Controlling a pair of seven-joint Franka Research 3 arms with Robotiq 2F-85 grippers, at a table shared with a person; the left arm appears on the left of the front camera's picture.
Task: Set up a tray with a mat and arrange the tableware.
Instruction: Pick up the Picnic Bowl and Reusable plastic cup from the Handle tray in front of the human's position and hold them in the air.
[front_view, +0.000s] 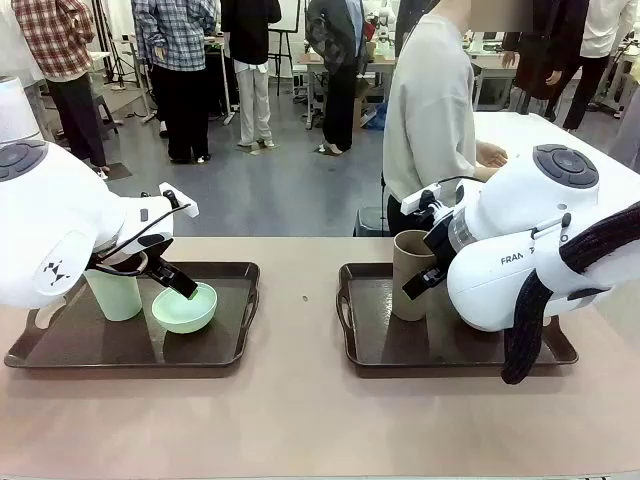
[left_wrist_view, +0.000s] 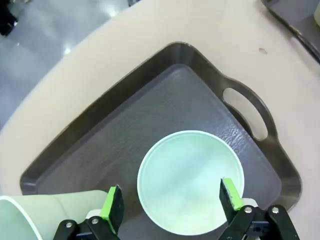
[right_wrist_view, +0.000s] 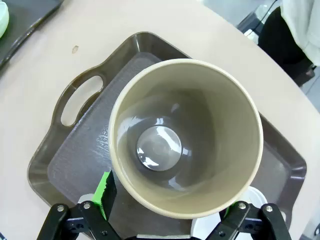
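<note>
Left claw (left_wrist_view: 171, 199) hangs spread wide over the mint bowl (left_wrist_view: 190, 180) in the left tray (left_wrist_view: 150, 90) (mint cup (left_wrist_view: 45, 217) just beside). Right claw (right_wrist_view: 165, 202) straddles the tan cup (right_wrist_view: 205, 165) on the right tray (right_wrist_view: 75, 160); open, not gripping.

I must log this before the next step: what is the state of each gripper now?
Left gripper: open, fingers over the mint green bowl.
Right gripper: fingers on both sides of the tan cup; open, not gripping.
</note>
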